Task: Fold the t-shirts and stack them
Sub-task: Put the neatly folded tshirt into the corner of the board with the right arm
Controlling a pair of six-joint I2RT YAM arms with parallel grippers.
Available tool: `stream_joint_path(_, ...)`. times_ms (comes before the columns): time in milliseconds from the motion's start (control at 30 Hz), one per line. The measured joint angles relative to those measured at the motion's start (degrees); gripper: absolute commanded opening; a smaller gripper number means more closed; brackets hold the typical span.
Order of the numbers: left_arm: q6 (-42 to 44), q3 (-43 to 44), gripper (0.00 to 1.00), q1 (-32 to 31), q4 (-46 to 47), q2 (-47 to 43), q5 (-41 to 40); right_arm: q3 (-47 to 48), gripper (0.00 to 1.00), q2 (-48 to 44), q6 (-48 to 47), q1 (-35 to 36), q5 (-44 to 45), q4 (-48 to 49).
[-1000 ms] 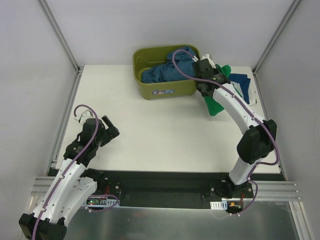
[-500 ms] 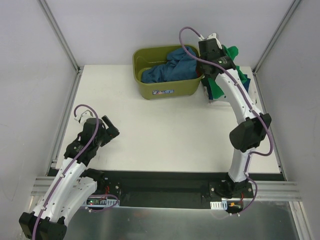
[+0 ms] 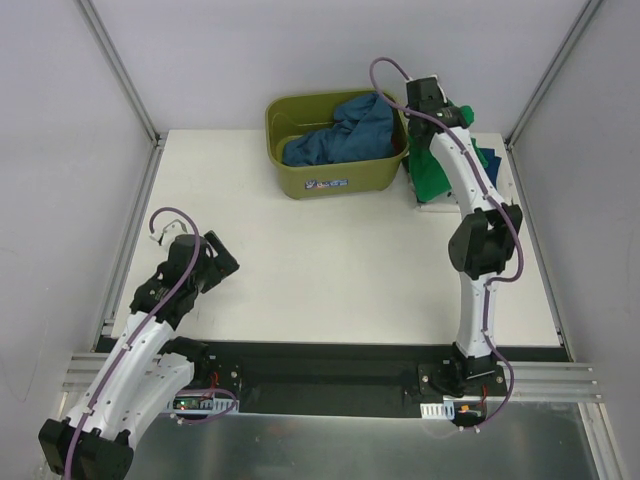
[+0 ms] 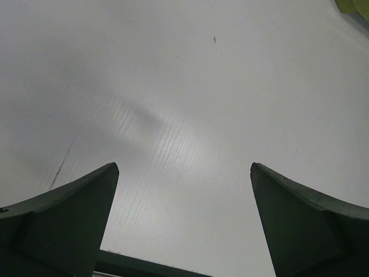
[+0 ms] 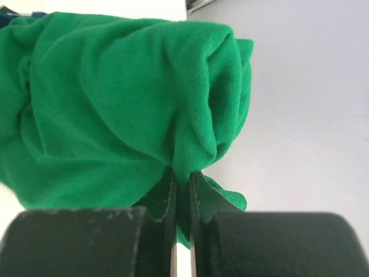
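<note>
1. Your right gripper [image 5: 181,180] is clenching a fold of the green t-shirt [image 5: 115,104], lifting it at the far right corner so it is hanging free beside the tub [image 3: 330,184].
2. Your left gripper [image 4: 183,168] is hovering with jaws spread over the table [image 3: 330,260].
3. The side wall is crowding the right arm; the table's middle is offering spreading room.

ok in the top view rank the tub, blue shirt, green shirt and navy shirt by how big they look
1. olive tub
2. blue shirt
3. green shirt, partly covered by the right arm
4. navy shirt, only a sliver shows
</note>
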Motion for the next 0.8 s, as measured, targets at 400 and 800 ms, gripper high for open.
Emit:
stream_joint_path(400,0.00,0.28,0.99,0.00,-0.04,1.09,-0.66,1.99,0.05,9.94,2.38,-11.28,-9.14,0.13)
stream_joint_path(800,0.02,0.81,0.99,0.00,-0.33,2.14,-0.68,1.88,0.97,12.74,6.58,-14.56,-12.74,1.20)
